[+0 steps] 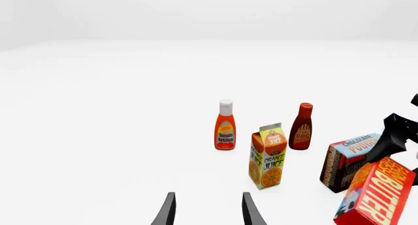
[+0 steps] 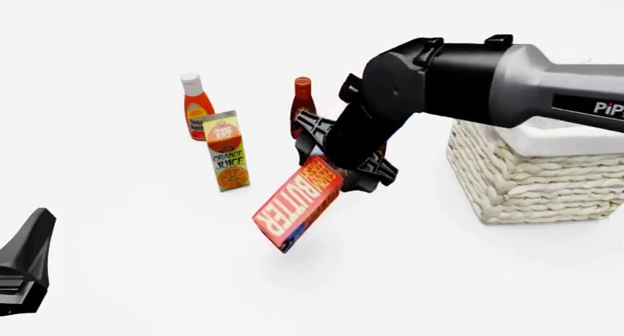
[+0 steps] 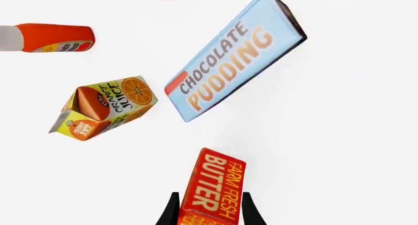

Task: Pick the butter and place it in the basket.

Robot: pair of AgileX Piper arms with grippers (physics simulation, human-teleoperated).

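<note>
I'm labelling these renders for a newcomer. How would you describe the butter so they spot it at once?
Start at the wicker basket on the right; the black arm reaching left of it ends in the right pincer. Tilted in that pincer, off the table, is the butter, a red carton with pale BUTTER lettering, unlike the upright yellow juice carton nearby.

My right gripper (image 2: 337, 172) holds the butter (image 2: 297, 202) above the table, basket (image 2: 531, 179) to its right, juice (image 2: 226, 151) left, ketchup (image 2: 197, 107) farther back.
</note>
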